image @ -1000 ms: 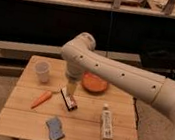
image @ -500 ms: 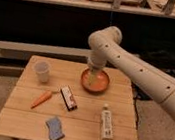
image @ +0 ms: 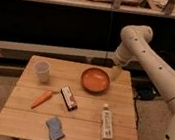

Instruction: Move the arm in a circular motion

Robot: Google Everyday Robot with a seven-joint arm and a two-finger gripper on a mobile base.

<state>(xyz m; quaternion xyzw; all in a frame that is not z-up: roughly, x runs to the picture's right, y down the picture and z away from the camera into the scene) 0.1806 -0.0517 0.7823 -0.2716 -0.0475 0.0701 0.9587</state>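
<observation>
Arm bent, end effector beside orange bowl

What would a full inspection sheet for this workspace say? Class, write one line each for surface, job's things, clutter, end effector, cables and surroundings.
Surface: wooden slatted table, level, on a speckled floor.
Job's things: cream-white arm, reaching in from the right, with its elbow raised beyond the table's far right corner.
Clutter: white cup, orange bowl, carrot, snack bar, blue sponge, and white bottle lying flat.
End effector: pale-yellow end effector, pointing down near the bowl's right rim, at the table's far edge.
Cables: black cable past the table's right edge.
Surroundings: long bench behind the table, with dark panels below it.
</observation>
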